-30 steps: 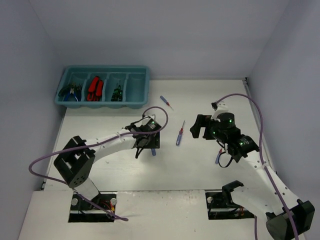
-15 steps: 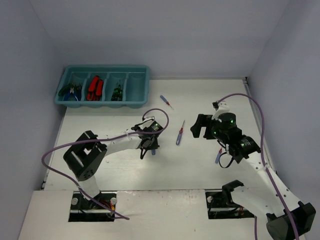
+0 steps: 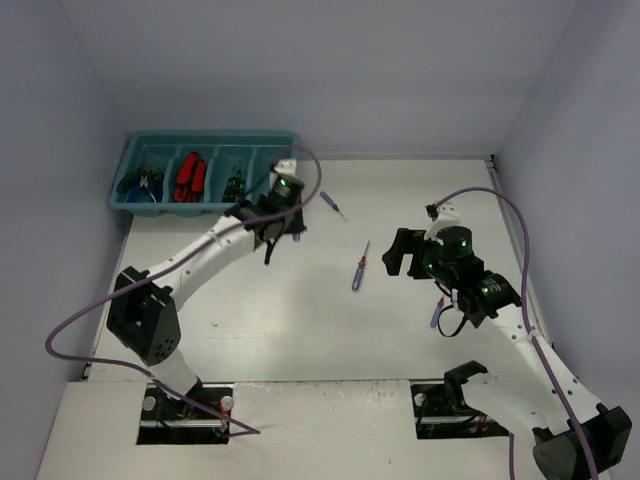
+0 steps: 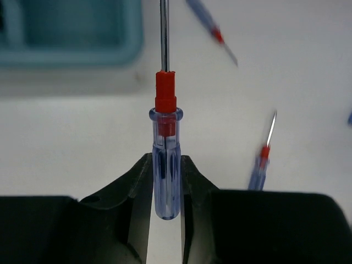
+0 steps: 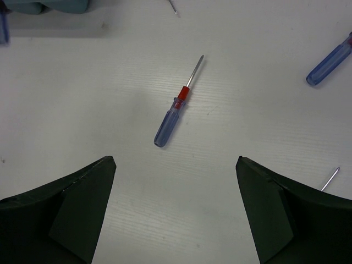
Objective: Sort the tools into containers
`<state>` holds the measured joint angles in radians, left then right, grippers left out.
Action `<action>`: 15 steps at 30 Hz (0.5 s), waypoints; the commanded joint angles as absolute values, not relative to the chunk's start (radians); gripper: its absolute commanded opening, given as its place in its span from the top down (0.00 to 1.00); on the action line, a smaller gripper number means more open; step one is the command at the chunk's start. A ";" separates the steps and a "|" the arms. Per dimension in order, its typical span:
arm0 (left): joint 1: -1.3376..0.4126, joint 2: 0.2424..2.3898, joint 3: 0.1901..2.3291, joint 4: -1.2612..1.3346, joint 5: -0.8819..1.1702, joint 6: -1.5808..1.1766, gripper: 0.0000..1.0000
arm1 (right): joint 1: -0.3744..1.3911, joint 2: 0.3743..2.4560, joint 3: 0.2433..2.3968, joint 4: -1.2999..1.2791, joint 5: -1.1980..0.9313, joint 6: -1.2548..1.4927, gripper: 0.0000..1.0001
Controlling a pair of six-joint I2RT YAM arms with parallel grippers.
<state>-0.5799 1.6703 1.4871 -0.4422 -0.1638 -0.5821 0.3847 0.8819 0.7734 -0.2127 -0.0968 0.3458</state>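
My left gripper (image 4: 166, 160) is shut on the clear blue handle of a screwdriver (image 4: 166, 181) with a red collar, its shaft pointing away towards the teal tray (image 4: 71, 33). From above, this gripper (image 3: 283, 222) hangs just in front of the tray's right end (image 3: 285, 150). Three more blue-handled screwdrivers (image 3: 437, 315) lie on the table, at the back (image 3: 333, 205), in the middle (image 3: 360, 266) and beside the right arm. My right gripper (image 5: 175, 165) is open and empty, hovering short of the middle screwdriver (image 5: 176, 107).
The tray's compartments hold pliers (image 3: 140, 182), red knives (image 3: 190, 178) and green-handled screwdrivers (image 3: 234, 185). White walls close the table on the left, back and right. In the right wrist view another blue handle (image 5: 330, 60) lies at the upper right.
My left gripper closed on the blue screwdriver left of the table's middle, lifted it and carried it back towards the tray. The right arm has stayed still and open.
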 commanded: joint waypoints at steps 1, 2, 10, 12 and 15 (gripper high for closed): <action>-0.418 1.865 1.804 -0.463 -0.093 -0.323 1.00 | 0.377 0.912 0.803 -0.160 -0.071 0.341 0.11; -0.391 1.922 1.877 -0.472 -0.065 -0.312 1.00 | 0.377 0.917 0.805 -0.160 -0.072 0.341 0.11; -0.299 2.295 2.283 -0.474 0.002 -0.227 0.85 | 0.376 0.934 0.794 -0.160 -0.077 0.341 0.11; -0.287 2.329 2.319 -0.468 0.034 -0.221 0.80 | 0.376 0.933 0.791 -0.160 -0.081 0.345 0.11; -0.287 2.341 2.329 -0.426 0.049 -0.206 0.69 | 0.376 0.931 0.789 -0.160 -0.086 0.344 0.11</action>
<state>-0.2932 2.4071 2.2541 -0.4832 -0.0046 -0.2623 0.3798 0.9295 0.7734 -0.2119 -0.0929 0.3462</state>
